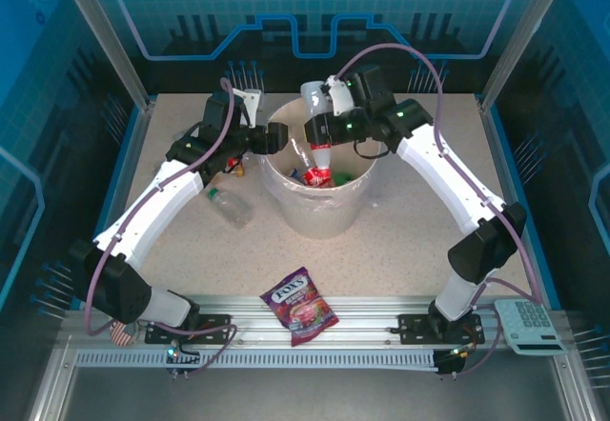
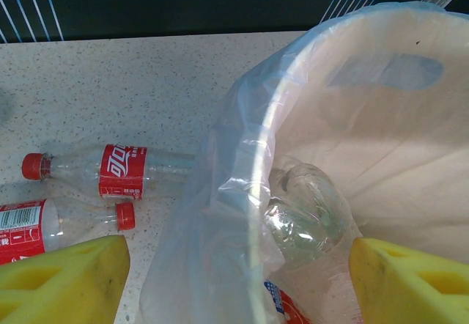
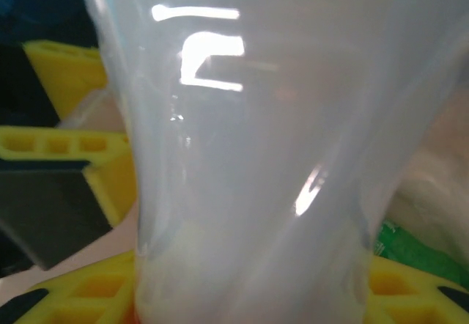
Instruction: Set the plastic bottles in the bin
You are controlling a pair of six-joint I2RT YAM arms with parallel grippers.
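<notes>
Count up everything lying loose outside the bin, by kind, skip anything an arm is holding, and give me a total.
Red-label bottles: 2
Clear bottle: 1
Candy bag: 1
Calculator: 1
Total: 5

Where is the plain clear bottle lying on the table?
In the top view, the plain clear bottle lies on the table just left of the bin, right beside the left arm.
</notes>
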